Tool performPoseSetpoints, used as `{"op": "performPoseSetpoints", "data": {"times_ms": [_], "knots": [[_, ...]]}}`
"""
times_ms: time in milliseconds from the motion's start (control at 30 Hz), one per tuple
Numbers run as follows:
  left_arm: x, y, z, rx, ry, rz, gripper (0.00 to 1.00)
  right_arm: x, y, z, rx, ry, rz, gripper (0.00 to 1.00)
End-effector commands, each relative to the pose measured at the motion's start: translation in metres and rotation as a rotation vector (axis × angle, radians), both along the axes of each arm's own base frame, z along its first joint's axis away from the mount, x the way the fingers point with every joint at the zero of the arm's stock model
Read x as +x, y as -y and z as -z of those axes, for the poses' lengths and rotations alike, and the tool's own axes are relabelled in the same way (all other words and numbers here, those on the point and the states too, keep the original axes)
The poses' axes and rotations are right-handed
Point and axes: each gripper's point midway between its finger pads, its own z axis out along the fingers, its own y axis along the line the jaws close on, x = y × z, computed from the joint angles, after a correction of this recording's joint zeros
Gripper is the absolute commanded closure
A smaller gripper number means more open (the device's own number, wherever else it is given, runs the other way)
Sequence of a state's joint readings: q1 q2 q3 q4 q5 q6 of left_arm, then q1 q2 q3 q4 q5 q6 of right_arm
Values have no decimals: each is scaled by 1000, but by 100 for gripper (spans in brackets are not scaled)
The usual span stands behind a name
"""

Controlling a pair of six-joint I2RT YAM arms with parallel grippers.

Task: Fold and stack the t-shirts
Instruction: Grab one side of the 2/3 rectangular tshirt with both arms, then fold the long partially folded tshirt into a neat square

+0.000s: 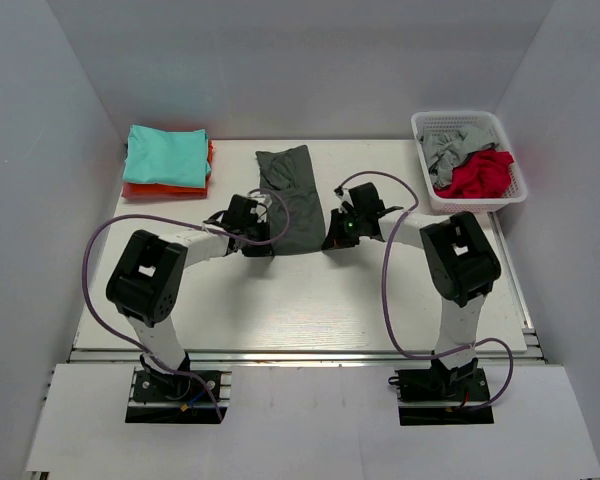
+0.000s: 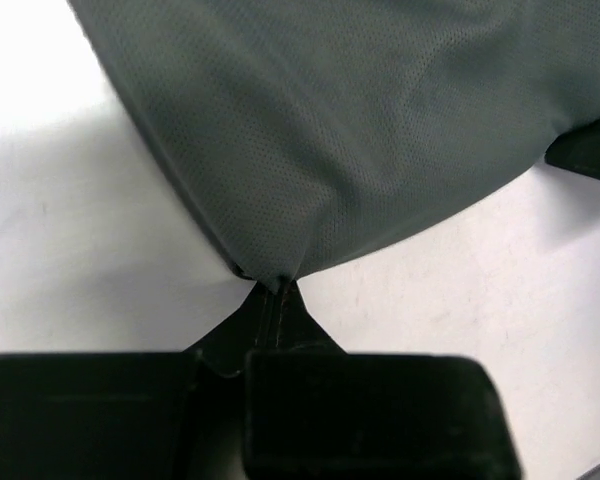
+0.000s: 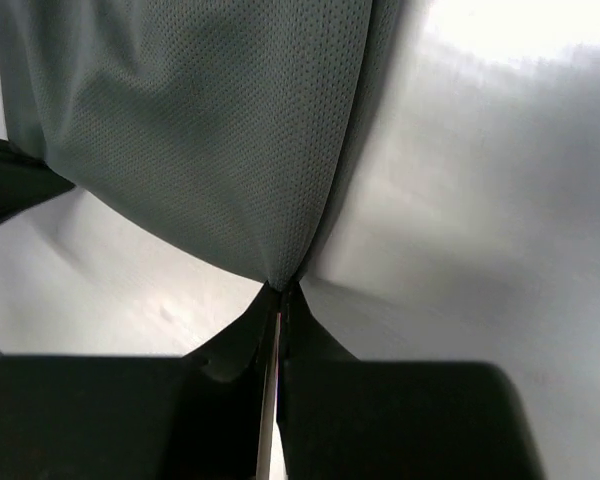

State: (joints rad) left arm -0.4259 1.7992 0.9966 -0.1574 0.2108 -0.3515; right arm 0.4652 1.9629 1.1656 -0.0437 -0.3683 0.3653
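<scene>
– Charcoal grey t-shirt (image 1: pixel 292 198), folded into a long narrow strip, lying lengthwise across the far middle of the white table (image 1: pixel 300 300).
– Held where?
– At both near corners. Near left corner clamped in the left gripper (image 2: pixel 277 284), near right corner in the right gripper (image 3: pixel 279 288), both closed hard on the cloth. Seen from each wrist: black fingers (image 2: pixel 370 410) pressed together with only fabric between, grey cloth fanning out away from the pinch.
– Anything close by?
– Purple cables (image 1: pixel 385 300), looping off each arm and arching beside the wrists, right next to the near end of the strip. Opposite gripper showing as a dark shape at the frame edge in each wrist view.
– Further out?
– Far left corner: teal t-shirt (image 1: pixel 168 155), folded square, stacked on an orange t-shirt (image 1: pixel 150 189) peeking out underneath. Well apart from the grey strip. Far right corner: white plastic mesh basket (image 1: pixel 456 114), rectangular, holding a light grey t-shirt (image 1: pixel 448 150) and a red t-shirt (image 1: pixel 478 175), both crumpled, red toward the near side.
– Texture of the grey one?
– Fine pinhole knit, matte, draping softly. Smooth over the broad panel, drawn into small creases right at each pinch. Darker folded edge down the right side in the right wrist view. Table beneath hard, smooth, slightly glossy; gripper bodies black, blocky, square-cornered.
</scene>
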Motion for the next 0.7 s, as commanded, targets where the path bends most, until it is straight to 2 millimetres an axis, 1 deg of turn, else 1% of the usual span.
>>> {"op": "performPoseSetpoints", "data": {"times_ms": [0,67,100,133,167,200,233,267,300,333,367,400,433,467,500,533,567,600,633,667], "knots": [[-17,-1,-31,-24,54,28,100,-15,6,-25,8,32,-21,100],[-32,3,-39,-64,40,74,100,-31,13,-38,12,46,-25,100],[-44,5,-45,-77,26,97,100,-39,14,-42,25,39,-41,100],[-49,6,-50,-88,16,108,100,-49,17,-50,33,46,-47,100],[-59,12,-56,-118,-2,135,100,-57,20,-60,37,51,-55,100],[-70,15,-57,-131,-22,160,100,-71,25,-55,34,25,-68,100],[-85,17,-66,-150,-32,189,100,-86,30,-68,38,11,-83,100],[-96,19,-72,-183,-53,207,100,-91,32,-72,38,13,-97,100],[-108,21,-76,-197,-73,222,100,-102,35,-71,33,-8,-110,100],[-114,20,-82,-206,-79,230,100,-106,37,-82,43,6,-112,100],[-129,17,-92,-210,-96,247,100,-124,43,-85,33,-34,-139,100],[-135,16,-97,-217,-103,254,100,-127,44,-92,37,-37,-143,100],[-138,16,-106,-230,-98,263,100,-131,45,-100,44,-25,-148,100],[-144,16,-114,-240,-105,272,100,-139,48,-110,46,-34,-158,100],[-147,16,-122,-256,-89,283,100,-140,48,-116,55,-29,-159,100],[-146,17,-131,-264,-69,286,100,-142,46,-129,77,-9,-169,100],[-147,20,-141,-272,-48,298,100,-144,46,-139,97,10,-180,100],[-144,19,-147,-271,-25,293,100,-143,46,-146,107,32,-178,100],[-139,20,-159,-277,13,290,100,-139,45,-157,115,64,-173,100],[-136,20,-163,-276,29,286,100,-137,43,-163,123,81,-176,100]]}}
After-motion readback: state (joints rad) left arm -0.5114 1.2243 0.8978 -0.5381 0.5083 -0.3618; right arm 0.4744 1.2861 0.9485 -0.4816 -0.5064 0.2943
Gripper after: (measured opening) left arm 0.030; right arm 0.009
